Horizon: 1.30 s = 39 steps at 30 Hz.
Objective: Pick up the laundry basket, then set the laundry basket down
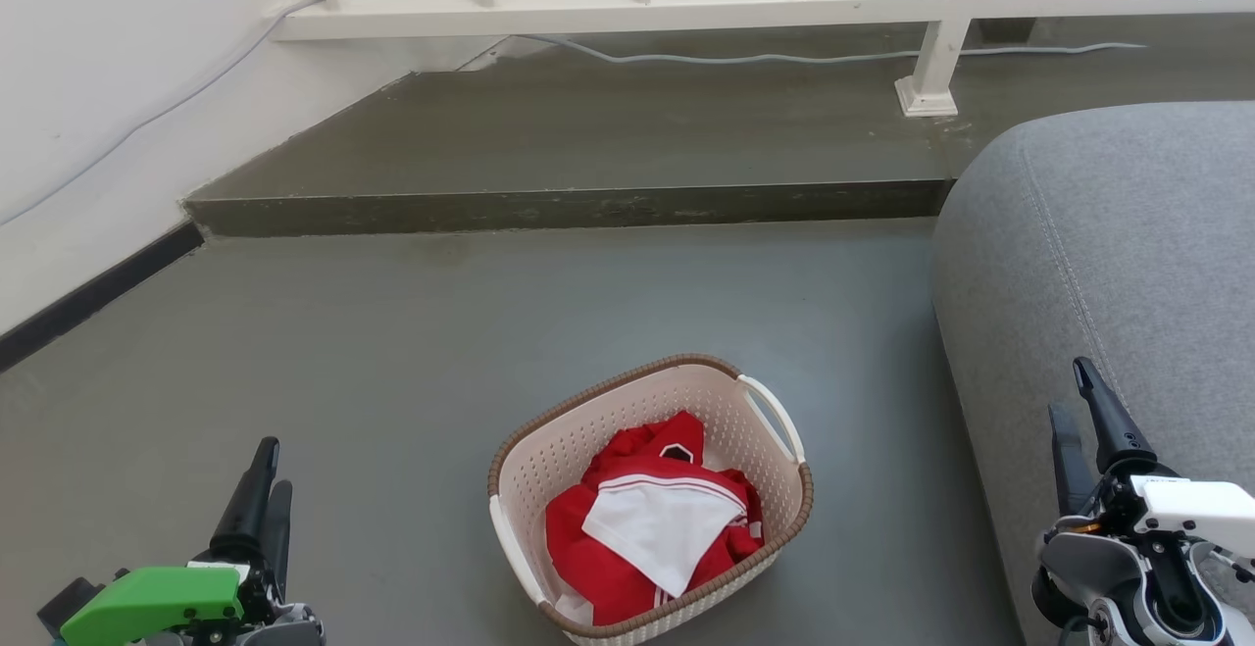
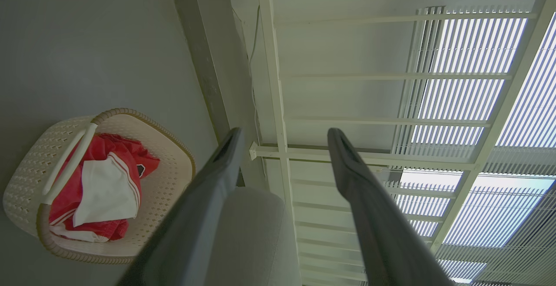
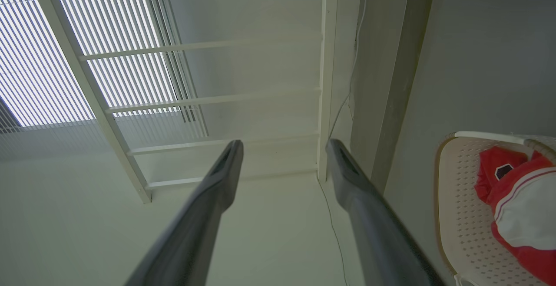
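The laundry basket [image 1: 567, 446] sat upright on the gray floor [image 1: 392, 352], low in the middle of the head view, with a red and white garment [image 1: 652, 519] bundled inside. Neither gripper touched it. The left gripper [image 1: 275, 467] hung well apart to the basket's left, its jaws parted and holding nothing. The right gripper [image 1: 1069, 388] was in front of the gray sofa [image 1: 1108, 234], jaws likewise apart and empty. Beyond the basket ran a concrete step [image 1: 569, 205], with a white railing [image 1: 627, 4] and a loose cable [image 1: 745, 58] on it.
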### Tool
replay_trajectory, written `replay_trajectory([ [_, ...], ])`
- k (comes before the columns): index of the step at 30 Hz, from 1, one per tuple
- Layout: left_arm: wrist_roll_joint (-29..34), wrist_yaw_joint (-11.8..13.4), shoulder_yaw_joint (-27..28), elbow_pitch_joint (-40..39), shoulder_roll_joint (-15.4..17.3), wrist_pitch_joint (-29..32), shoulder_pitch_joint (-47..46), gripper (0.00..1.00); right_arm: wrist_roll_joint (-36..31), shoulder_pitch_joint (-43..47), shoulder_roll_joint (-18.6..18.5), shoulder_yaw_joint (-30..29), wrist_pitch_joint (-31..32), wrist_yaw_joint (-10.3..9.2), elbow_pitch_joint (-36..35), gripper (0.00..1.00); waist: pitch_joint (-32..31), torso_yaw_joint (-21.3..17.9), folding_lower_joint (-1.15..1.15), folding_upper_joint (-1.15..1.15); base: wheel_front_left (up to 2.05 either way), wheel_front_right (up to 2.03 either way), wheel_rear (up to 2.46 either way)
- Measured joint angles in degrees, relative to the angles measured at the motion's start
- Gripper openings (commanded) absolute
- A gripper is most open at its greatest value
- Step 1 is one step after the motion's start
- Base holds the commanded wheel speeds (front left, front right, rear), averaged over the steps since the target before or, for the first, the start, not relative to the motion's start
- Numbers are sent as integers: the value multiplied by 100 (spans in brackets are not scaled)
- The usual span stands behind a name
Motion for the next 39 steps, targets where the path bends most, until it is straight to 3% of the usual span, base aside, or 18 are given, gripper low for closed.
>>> replay_trajectory([
  [16,559,-1,-255,-154,54,-318,-27,100,-600,0,-129,137,-313,1,-87,100,-20,26,0,0,0,0,0],
  [27,1605,-1,-573,-267,320,-584,-178,100,-1706,-5,-427,420,-597,-8,-182,100,-48,64,0,0,0,0,0],
  [39,2774,145,-913,-449,481,-820,-296,100,-3038,-56,-622,801,-806,-257,-349,100,-82,91,0,0,0,0,0],
])
